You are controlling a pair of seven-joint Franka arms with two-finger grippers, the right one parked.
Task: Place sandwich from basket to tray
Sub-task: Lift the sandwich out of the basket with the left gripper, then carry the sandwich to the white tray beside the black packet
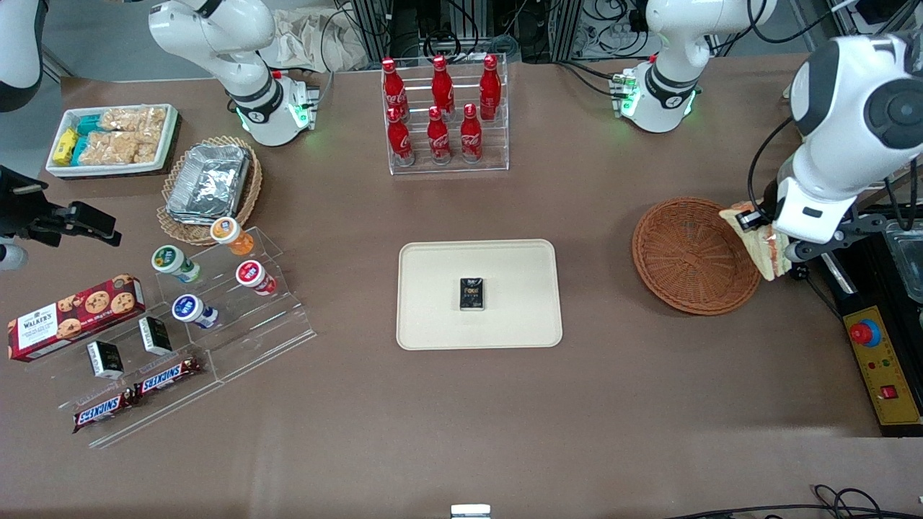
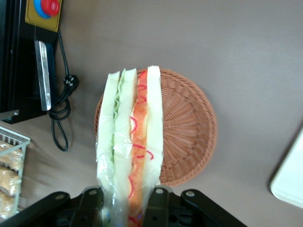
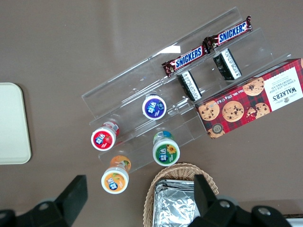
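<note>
The sandwich [image 2: 132,142], a plastic-wrapped wedge of white bread with green and red filling, is lifted clear with my gripper [image 2: 124,203] shut on its narrow end. In the front view the sandwich [image 1: 757,241] hangs over the rim of the round reddish-brown basket [image 1: 692,256], on the rim's side toward the working arm's end of the table, and the gripper [image 1: 777,241] is beside it. In the wrist view the basket [image 2: 187,123] lies below the sandwich with nothing in it. The cream tray [image 1: 433,288] lies at mid-table, and one rounded corner of the tray [image 2: 291,182] also shows at the wrist.
A small black box [image 1: 472,294] lies on the tray. A rack of red bottles [image 1: 445,115] stands farther from the front camera. A yellow emergency-stop box [image 1: 883,367] and a black cable [image 2: 61,118] lie near the working arm. Snacks fill the parked arm's end.
</note>
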